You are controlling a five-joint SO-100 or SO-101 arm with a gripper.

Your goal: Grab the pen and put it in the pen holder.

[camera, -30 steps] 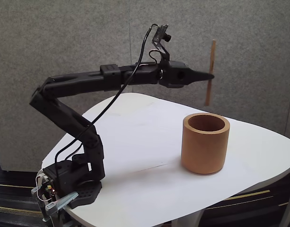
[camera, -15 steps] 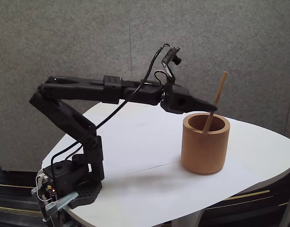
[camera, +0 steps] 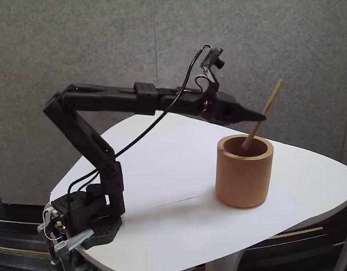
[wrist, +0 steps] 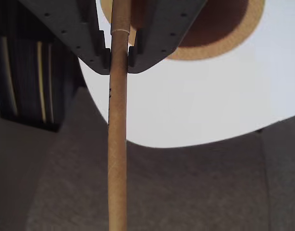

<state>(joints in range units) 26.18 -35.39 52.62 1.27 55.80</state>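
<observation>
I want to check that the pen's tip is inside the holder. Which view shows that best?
The fixed view: the pen slants down past the pen holder's rim, lower end inside. The wrist view shows the gripper clamped on the pen, its lower end hidden.

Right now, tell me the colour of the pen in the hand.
Light tan, like plain wood or cardboard; the pen shows best in the wrist view.

office-like room, grey felt partition wall (camera: 105, 45), white table (camera: 173, 169)
</observation>
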